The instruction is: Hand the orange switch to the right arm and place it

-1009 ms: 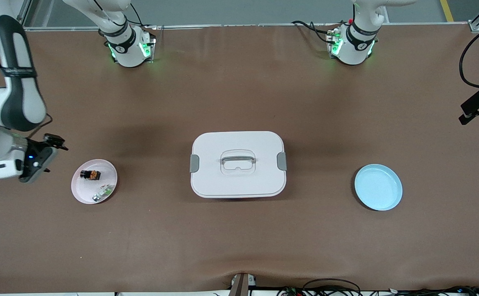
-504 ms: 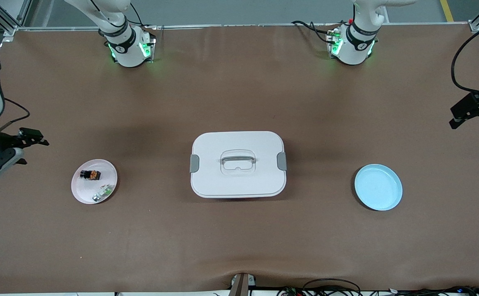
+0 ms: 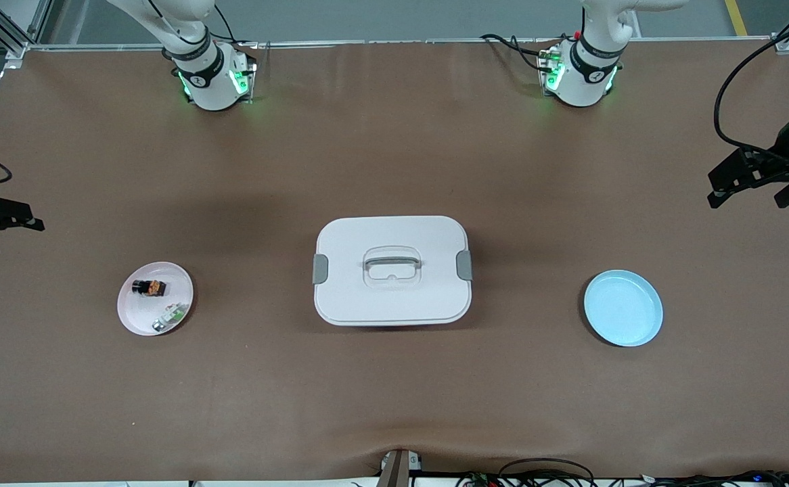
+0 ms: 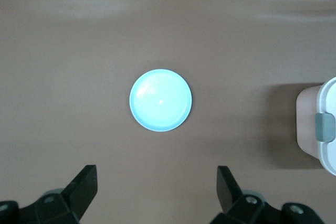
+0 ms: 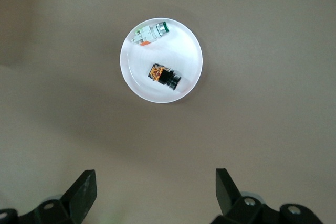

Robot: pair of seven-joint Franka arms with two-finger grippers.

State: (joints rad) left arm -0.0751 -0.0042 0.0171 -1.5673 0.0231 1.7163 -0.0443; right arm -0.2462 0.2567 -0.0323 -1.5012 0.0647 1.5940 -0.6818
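The orange switch lies in a small pink plate toward the right arm's end of the table. It also shows in the right wrist view, black with an orange face. My right gripper is open and empty, high over the table's edge at that end, with the plate well clear of its fingers. My left gripper is open and empty over the left arm's end of the table; in the left wrist view it holds nothing.
A green-white-silver part lies in the pink plate beside the switch. A white lidded box with a handle stands mid-table. An empty light blue plate lies toward the left arm's end, also seen in the left wrist view.
My right gripper has pulled away from beside the pink plate toward the table's end. My left gripper has come further over the table. The switch has not moved.
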